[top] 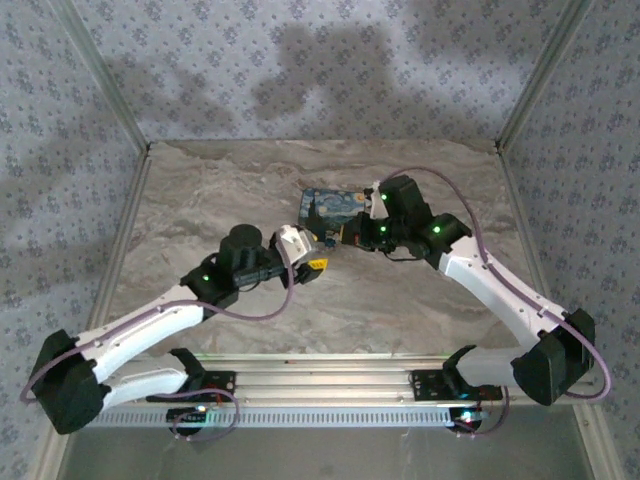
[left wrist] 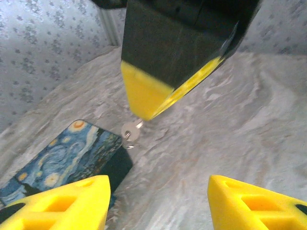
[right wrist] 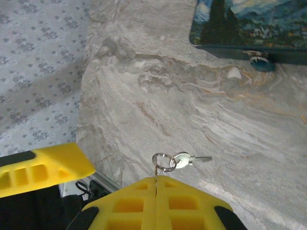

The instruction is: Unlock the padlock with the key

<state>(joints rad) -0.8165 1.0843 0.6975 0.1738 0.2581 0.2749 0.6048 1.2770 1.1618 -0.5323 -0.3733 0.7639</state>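
Key still short of the lock: the right fingers [right wrist: 139,189] were clenched on the ring of the key [right wrist: 182,159], which dangled above the tabletop [right wrist: 192,110], apart from what looked like the padlock [right wrist: 259,60] on the edge of a blue painted box [right wrist: 240,24]. The left fingers [left wrist: 98,206] stood parted and empty nearby; next, the loose key likely needed steadying and aiming at the keyhole.
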